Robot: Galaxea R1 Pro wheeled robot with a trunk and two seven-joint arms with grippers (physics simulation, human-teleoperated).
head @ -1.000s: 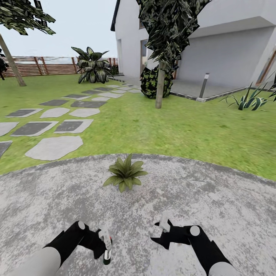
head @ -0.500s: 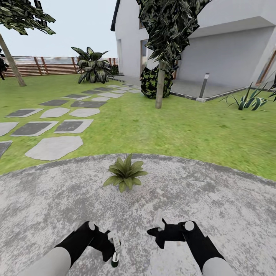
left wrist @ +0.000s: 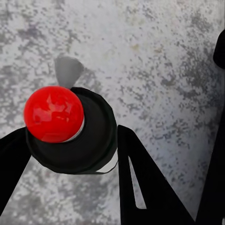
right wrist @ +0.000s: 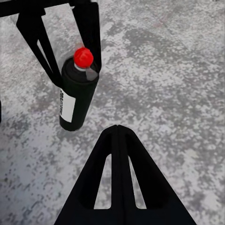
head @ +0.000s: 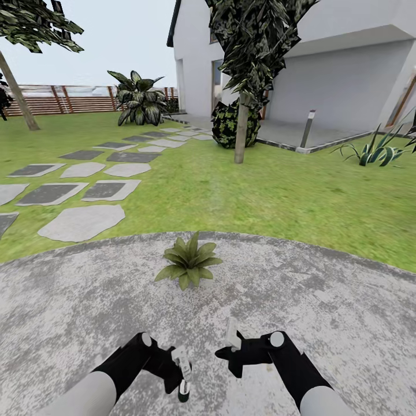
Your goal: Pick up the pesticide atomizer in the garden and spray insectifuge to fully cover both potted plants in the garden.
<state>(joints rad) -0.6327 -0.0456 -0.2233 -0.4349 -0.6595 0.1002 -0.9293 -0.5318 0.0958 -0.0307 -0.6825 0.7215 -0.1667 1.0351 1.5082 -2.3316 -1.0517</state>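
My left gripper (head: 180,370) pinches the atomizer (head: 184,388) near its red-capped top, so the dark bottle hangs upright above the patio (head: 346,312). From the right wrist I see it gripped between the black fingers (right wrist: 91,28), label band showing. My right gripper (head: 228,349) hovers just beside it with nothing in it; its fingers look pressed together. One plant (head: 188,262) sits ahead on the patio near the lawn (head: 260,196).
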